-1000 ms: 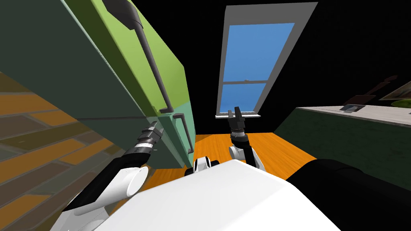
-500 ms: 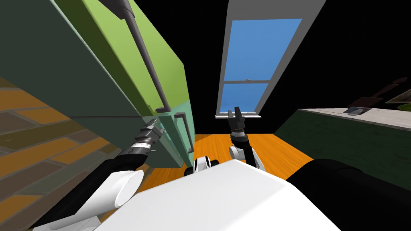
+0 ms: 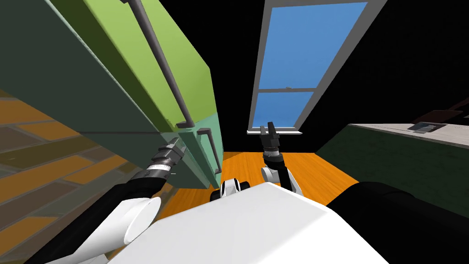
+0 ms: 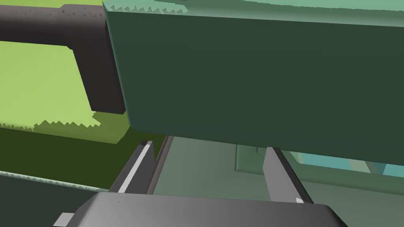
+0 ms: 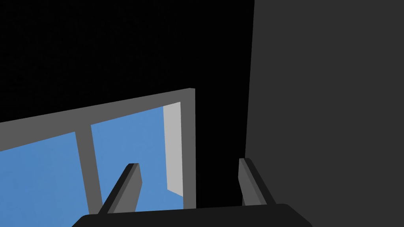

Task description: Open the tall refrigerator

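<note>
Refrigerator stood tall and green at the robot's left, slanted across the head view, its dark side toward the camera; beyond it were a blue window and an orange floor; the light green upper door carried a long dark handle; the paler green lower door bore a short handle; the left gripper reached to the cabinet's front corner, just below the seam between the two doors; its wrist view showed the fingers spread wide and gripping nothing, a dark green face just beyond their tips; the right gripper was raised ahead of the chest, well apart from the refrigerator, its fingers likewise wide and empty.
</note>
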`<state>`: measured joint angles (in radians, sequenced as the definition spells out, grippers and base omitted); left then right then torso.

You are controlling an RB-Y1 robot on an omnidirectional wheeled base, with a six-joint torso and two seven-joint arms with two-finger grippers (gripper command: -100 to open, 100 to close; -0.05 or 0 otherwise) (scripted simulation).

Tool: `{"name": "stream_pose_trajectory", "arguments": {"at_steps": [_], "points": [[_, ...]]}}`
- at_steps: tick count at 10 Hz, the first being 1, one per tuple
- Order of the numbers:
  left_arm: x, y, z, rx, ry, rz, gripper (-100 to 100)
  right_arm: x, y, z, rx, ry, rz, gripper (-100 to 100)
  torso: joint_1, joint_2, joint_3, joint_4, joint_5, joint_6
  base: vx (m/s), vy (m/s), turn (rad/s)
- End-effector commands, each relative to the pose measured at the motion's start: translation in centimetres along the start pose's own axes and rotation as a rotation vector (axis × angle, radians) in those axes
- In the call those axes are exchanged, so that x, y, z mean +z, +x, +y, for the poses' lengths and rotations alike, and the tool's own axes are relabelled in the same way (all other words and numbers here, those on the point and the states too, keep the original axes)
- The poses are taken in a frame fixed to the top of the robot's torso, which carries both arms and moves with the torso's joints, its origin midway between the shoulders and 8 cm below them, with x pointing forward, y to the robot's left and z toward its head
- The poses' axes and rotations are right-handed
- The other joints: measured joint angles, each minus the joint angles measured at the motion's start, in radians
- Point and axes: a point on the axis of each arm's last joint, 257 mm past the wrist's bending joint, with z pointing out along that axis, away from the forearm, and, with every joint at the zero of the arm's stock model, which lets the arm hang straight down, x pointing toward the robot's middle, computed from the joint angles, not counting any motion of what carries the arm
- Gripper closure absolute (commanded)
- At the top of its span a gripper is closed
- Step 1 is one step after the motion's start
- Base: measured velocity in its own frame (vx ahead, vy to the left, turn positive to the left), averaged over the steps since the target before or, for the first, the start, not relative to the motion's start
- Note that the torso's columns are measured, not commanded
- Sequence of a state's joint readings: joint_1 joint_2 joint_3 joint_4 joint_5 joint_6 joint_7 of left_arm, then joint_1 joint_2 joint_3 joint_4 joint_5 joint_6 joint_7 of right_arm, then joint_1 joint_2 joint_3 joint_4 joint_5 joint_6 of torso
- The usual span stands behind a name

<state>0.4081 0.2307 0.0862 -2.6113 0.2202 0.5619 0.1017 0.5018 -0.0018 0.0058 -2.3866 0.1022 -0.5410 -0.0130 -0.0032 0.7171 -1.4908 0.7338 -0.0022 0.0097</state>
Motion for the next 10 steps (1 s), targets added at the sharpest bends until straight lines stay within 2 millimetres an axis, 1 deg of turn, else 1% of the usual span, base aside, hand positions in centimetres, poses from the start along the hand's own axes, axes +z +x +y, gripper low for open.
{"name": "stream_pose_trajectory", "arguments": {"at_steps": [1, 2, 4, 5, 6, 8, 9, 10], "points": [[-0.1, -1.6, -0.3, 0.006, 0.007, -0.043, 100, 0.0, 0.0, 0.0, 0.000, 0.000, 0.000, 0, -0.010, 0.005, 0.003, 0.004, -0.004, -0.002, 0.038, -0.287, 0.195], [-0.1, -1.6, -0.3, 0.006, 0.007, -0.043, 100, 0.0, 0.0, 0.0, 0.000, 0.000, 0.000, 0, -0.020, 0.009, 0.005, 0.007, -0.009, 0.001, 0.001, -0.260, 0.085], [-0.2, -3.1, -0.7, 0.012, 0.013, -0.087, 100, 0.0, 0.0, 0.0, 0.001, 0.000, 0.000, 0, -0.017, 0.007, 0.003, 0.008, -0.010, 0.005, 0.058, -0.329, 0.105], [-0.2, -3.1, -0.7, 0.012, 0.013, -0.087, 100, 0.0, 0.0, 0.0, 0.001, 0.000, 0.000, 0, -0.015, 0.002, 0.000, 0.006, -0.010, 0.004, 0.036, -0.277, 0.087], [-0.3, -3.9, -0.8, 0.014, 0.016, -0.109, 100, 0.0, 0.0, 0.0, 0.001, 0.000, 0.000, 0, -0.008, 0.000, -0.002, 0.005, -0.007, 0.007, 0.023, -0.300, 0.057], [-0.6, -5.5, -1.1, 0.019, 0.022, -0.153, 100, 0.0, 0.0, 0.0, 0.001, 0.000, 0.000, 0, -0.008, 0.001, -0.001, 0.005, -0.007, 0.003, 0.023, -0.346, 0.140], [-0.6, -5.5, -1.1, 0.019, 0.022, -0.153, 100, 0.0, 0.0, 0.0, 0.000, 0.000, 0.000, 0, -0.008, 0.004, 0.001, 0.006, -0.007, 0.002, 0.026, -0.278, 0.066], [-0.8, -6.3, -1.2, 0.021, 0.024, -0.175, 100, 0.0, 0.0, 0.0, 0.000, 0.000, 0.000, 0, -0.003, 0.004, 0.001, 0.007, -0.006, 0.004, 0.015, -0.281, 0.057]]}}
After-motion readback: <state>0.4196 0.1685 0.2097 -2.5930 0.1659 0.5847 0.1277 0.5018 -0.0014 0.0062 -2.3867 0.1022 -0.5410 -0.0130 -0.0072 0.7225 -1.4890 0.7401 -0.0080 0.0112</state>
